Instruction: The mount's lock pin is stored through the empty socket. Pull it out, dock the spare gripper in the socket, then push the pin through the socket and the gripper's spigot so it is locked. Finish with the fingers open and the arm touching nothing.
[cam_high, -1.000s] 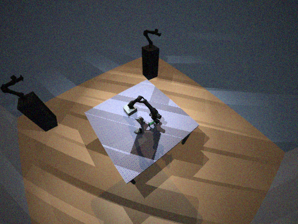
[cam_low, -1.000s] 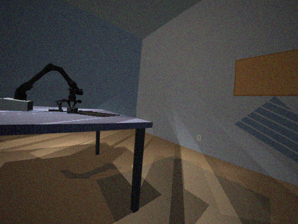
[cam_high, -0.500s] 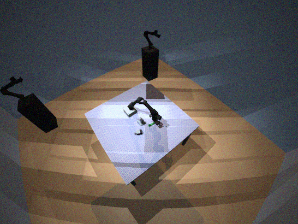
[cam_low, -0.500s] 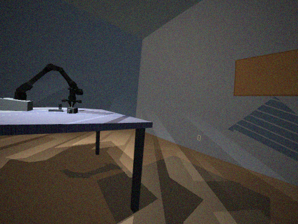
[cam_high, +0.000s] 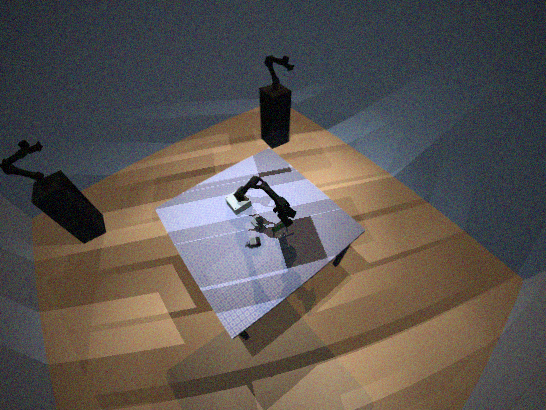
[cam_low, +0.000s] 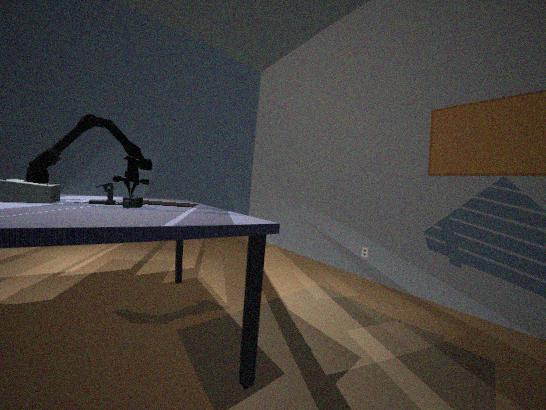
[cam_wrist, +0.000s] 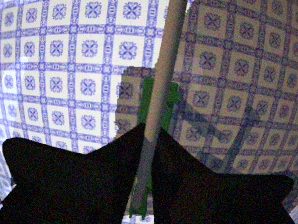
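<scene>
My gripper (cam_high: 288, 223) (cam_low: 131, 194) (cam_wrist: 149, 130) is shut on a long grey rod (cam_wrist: 167, 55), the lock pin. The rod runs from between the fingers out past the top edge of the wrist view; its red head is not in view. A green part (cam_wrist: 147, 96) (cam_high: 280, 228) lies below the rod, partly hidden by it and the fingers. A dark piece (cam_high: 259, 222) with thin arms stands beside the gripper, on the side toward the base. A small grey block (cam_high: 254, 242) (cam_low: 132, 202) stands apart from it. Which of these is the mount or the spare gripper, I cannot tell.
The arm stands on a pale box (cam_high: 238, 203) (cam_low: 30, 191) on the patterned table (cam_high: 220, 260). Hard shadows cross the cloth near the parts. Two other arms stand on black pedestals (cam_high: 274, 116) (cam_high: 67, 206) off the table.
</scene>
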